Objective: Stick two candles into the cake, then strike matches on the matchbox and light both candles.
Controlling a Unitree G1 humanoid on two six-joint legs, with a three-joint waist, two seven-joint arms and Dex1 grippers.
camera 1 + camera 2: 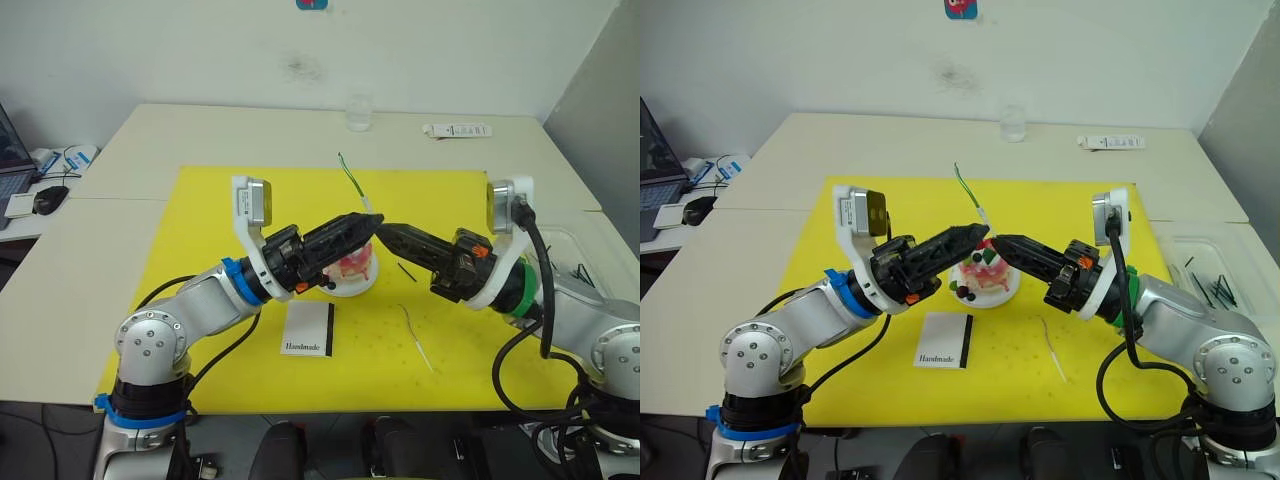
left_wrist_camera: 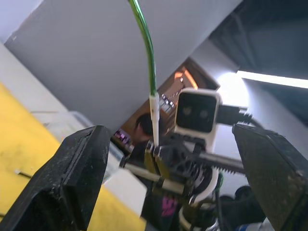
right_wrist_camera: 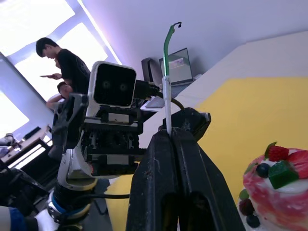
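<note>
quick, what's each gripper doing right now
Left gripper: open, holding nothing, fingers beside the candle.
Right gripper: shut on the thin green-and-white candle above the small pink cake.

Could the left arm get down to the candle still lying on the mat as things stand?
Probably not easily. The loose candle lies on the yellow mat nearer than the cake, under the right arm's side; the right gripper, shut on the other candle, sits between. The open left gripper would have to cross it.
</note>
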